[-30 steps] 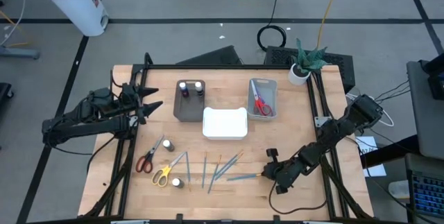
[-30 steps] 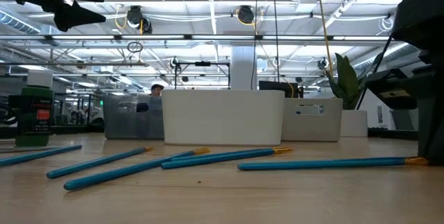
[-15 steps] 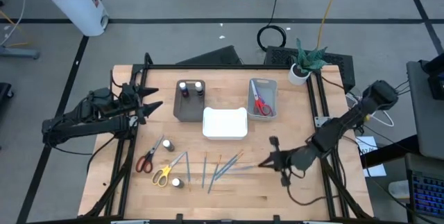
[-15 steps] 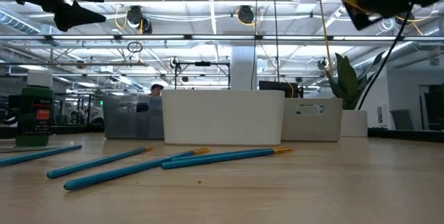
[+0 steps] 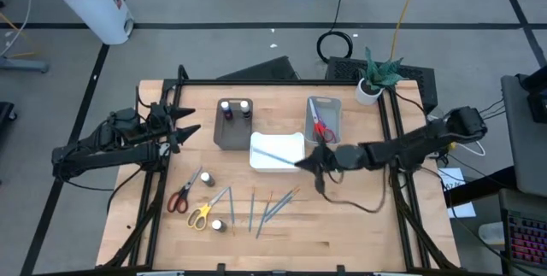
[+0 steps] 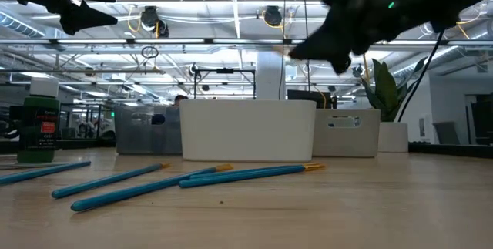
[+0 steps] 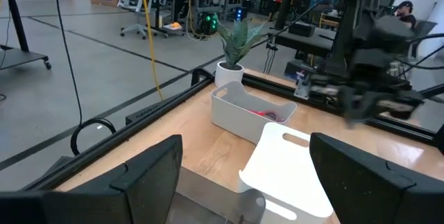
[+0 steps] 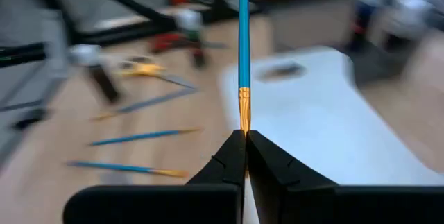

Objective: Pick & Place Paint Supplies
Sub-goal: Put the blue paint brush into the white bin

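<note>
Right end effector [image 5: 309, 163] raised over the desk [image 5: 359, 233], at the near right corner of the white tray [image 5: 277, 151], fingers [image 8: 223, 161] pinched tight on the gold ferrule of a blue brush [image 5: 275, 155]. Brush handle stretched out from the pinch across the white tray's top, clear of the desk, seen in the right wrist view [image 8: 243, 37] running straight ahead over the tray's pale floor [image 8: 326, 113]. Left end effector [image 5: 190, 126] parked above the desk's left edge, level with the dark grey tray [image 5: 231, 136], fingers [image 7: 146, 182] spread wide with nothing between them. Two white-capped paint bottles [image 5: 237, 108] standing at the far end of the dark grey tray. Red-handled scissors [image 5: 322, 128] lying inside the light grey tray [image 5: 336, 105], to the right of the white one. Loose on the desk's near left part: another pair of red scissors [image 5: 182, 194], yellow-handled scissors [image 5: 203, 211] just beside them, one small bottle [image 5: 208, 178] between the two trays' side and the scissors, another bottle [image 5: 218, 225] near the front edge. Several more brushes [image 5: 272, 208] fanned out in front of the white tray, lying flat, also visible in the low view [image 6: 246, 175]. Potted plant [image 5: 376, 75] at the far right corner.
</note>
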Robot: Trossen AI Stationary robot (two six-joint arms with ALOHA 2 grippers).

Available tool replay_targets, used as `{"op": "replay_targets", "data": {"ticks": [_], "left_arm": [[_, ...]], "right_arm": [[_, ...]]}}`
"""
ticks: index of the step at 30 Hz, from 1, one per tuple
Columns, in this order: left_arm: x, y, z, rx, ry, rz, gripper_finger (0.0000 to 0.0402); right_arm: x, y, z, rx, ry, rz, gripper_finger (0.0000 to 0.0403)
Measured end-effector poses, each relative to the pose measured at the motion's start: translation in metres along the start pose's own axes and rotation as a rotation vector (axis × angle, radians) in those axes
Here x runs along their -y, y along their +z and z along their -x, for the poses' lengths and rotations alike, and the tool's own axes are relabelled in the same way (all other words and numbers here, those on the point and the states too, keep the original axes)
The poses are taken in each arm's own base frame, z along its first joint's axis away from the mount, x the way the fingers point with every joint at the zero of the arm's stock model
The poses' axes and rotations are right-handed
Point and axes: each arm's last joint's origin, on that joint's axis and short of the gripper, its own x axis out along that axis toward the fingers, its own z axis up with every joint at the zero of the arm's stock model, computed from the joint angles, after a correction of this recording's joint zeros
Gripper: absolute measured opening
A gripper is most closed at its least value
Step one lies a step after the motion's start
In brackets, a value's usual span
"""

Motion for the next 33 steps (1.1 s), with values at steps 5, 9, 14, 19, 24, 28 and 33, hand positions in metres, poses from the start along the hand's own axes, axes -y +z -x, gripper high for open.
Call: {"op": "replay_targets", "data": {"ticks": [5, 9, 14, 19, 24, 28, 33], "left_arm": [[0.0, 0.0, 0.0, 0.0, 0.0, 0.0, 0.0324], [0.0, 0.0, 0.0, 0.0, 0.0, 0.001, 0.0324], [0.0, 0.0, 0.0, 0.0, 0.0, 0.001, 0.0324], [0.0, 0.0, 0.0, 0.0, 0.0, 0.001, 0.0324], [0.0, 0.0, 0.0, 0.0, 0.0, 0.001, 0.0324], [0.0, 0.0, 0.0, 0.0, 0.0, 0.002, 0.0324], [0.0, 0.0, 0.0, 0.0, 0.0, 0.002, 0.0324]], "right_arm": [[0.023, -0.015, -0.015, -0.1, -0.079, -0.029, 0.0], [0.028, -0.021, -0.02, -0.134, -0.078, -0.022, 0.0], [0.029, -0.023, -0.021, -0.144, -0.081, -0.013, 0.0], [0.03, -0.022, -0.021, -0.142, -0.087, -0.015, 0.0], [0.03, -0.022, -0.021, -0.145, -0.088, -0.015, 0.0003], [0.03, -0.022, -0.021, -0.144, -0.088, -0.015, 0.0011], [0.03, -0.022, -0.021, -0.144, -0.088, -0.015, 0.0024]]}}
